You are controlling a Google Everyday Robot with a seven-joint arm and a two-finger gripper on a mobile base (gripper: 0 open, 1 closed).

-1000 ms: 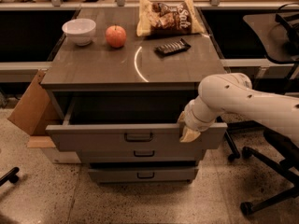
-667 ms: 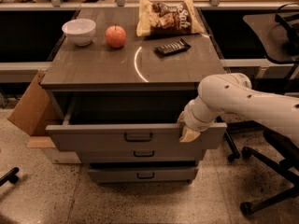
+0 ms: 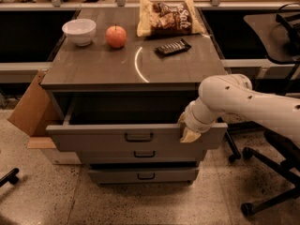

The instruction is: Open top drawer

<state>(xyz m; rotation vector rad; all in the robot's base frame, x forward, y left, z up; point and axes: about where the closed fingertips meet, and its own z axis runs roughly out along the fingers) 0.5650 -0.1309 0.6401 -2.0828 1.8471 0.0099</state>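
Note:
The top drawer (image 3: 93, 137) is pulled well out of the grey cabinet, and its dark inside shows behind the wide flat front. Its small dark pull (image 3: 138, 137) sits at the front's centre. My gripper (image 3: 189, 131) rests at the drawer's upper front edge, right of the pull, with a tan fingertip hanging over the front face. The white arm reaches in from the right. The two narrower drawers (image 3: 140, 154) below are closed.
On the cabinet top (image 3: 103, 67) lie a white bowl (image 3: 79, 31), an apple (image 3: 116, 36), a chip bag (image 3: 168, 17) and a dark bar (image 3: 172, 47). A cardboard box (image 3: 29, 108) stands left. Office chair legs (image 3: 267, 191) stand right.

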